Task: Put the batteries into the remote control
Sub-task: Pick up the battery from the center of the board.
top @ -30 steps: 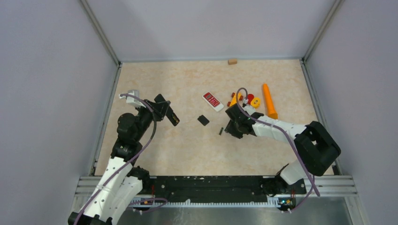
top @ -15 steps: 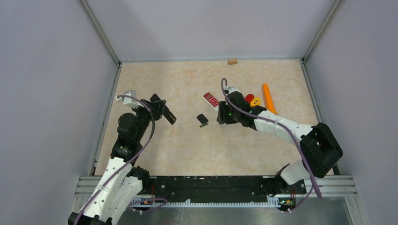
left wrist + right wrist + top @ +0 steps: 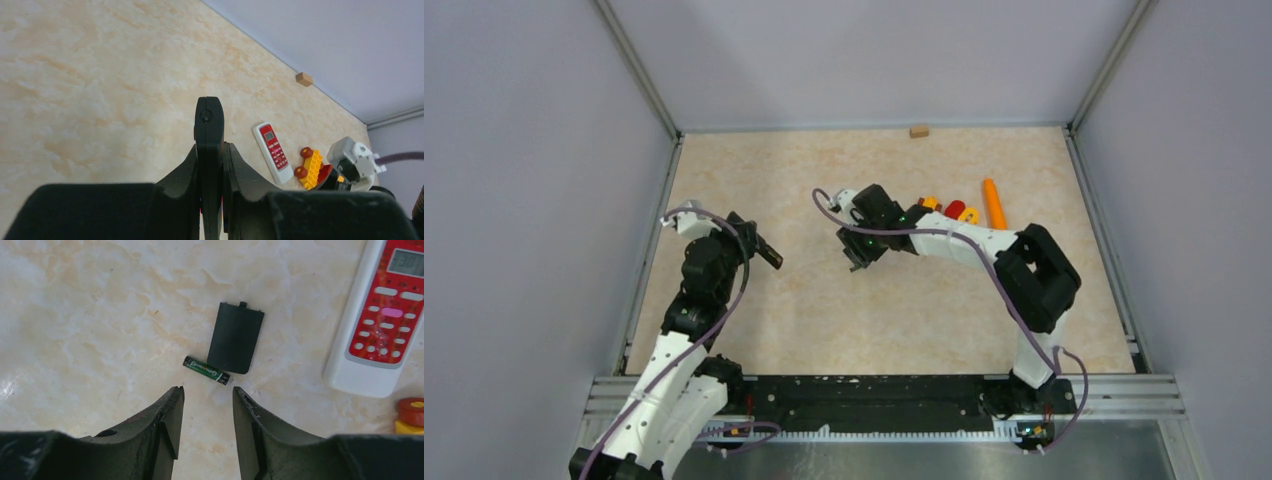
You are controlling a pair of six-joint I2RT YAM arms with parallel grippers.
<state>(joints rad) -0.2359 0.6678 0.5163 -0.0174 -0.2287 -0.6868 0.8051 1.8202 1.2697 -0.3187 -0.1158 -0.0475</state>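
Note:
My left gripper (image 3: 212, 150) is shut on the remote control (image 3: 208, 130), a slim black bar held edge-on above the table; in the top view this gripper (image 3: 764, 252) is at the left. One of the batteries (image 3: 206, 369), dark with green print, lies on the table touching the lower edge of a flat black cover (image 3: 235, 337). My right gripper (image 3: 207, 389) hangs open just short of it, nothing between its fingers. From above, the right gripper (image 3: 858, 260) hides the cover, but the battery peeks out.
A white remote with a red face (image 3: 382, 315) lies right of the cover, also in the left wrist view (image 3: 273, 152). Right of it are a yellow toy brick with red wheels (image 3: 311, 165), an orange carrot-shaped cone (image 3: 994, 203) and a small wooden block (image 3: 919, 131) at the far wall.
My right arm has swung left across the table to above the black cover. The battery now lies beside the cover, farther left than before. My left gripper drew slightly left with the black bar.

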